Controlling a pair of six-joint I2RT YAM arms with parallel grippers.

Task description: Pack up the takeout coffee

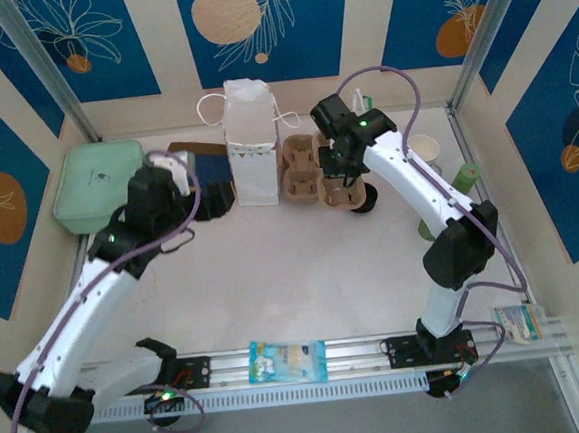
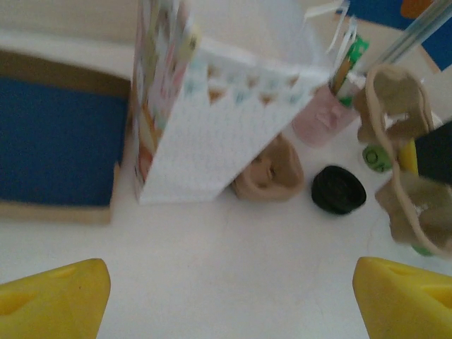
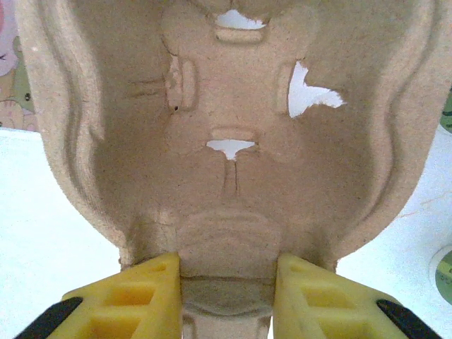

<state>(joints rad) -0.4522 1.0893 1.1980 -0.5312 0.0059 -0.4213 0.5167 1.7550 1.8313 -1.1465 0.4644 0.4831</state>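
Observation:
The takeout coffee shows as a round black lid [image 2: 337, 189] on the table right of the white paper bag [image 2: 212, 120]; its cup body is hard to make out. From above the lid [image 1: 367, 204] peeks out beside a brown cardboard cup carrier [image 1: 344, 190]. My right gripper [image 1: 339, 168] is shut on this carrier's edge, and the carrier [image 3: 226, 127] hangs straight in front of that wrist, pinched at my right gripper [image 3: 226, 289]. My left gripper [image 1: 213, 198] hovers left of the bag [image 1: 252, 144]; its jaws stand wide open and empty at my left gripper [image 2: 229, 304].
A second cardboard carrier [image 1: 301, 165] stands against the bag's right side. A pink cup of stirrers [image 2: 321, 116] is behind it. A mint lidded box [image 1: 96, 182] sits back left, a green tube [image 1: 465, 177] at the right wall, and a snack packet [image 1: 288, 360] on the front rail.

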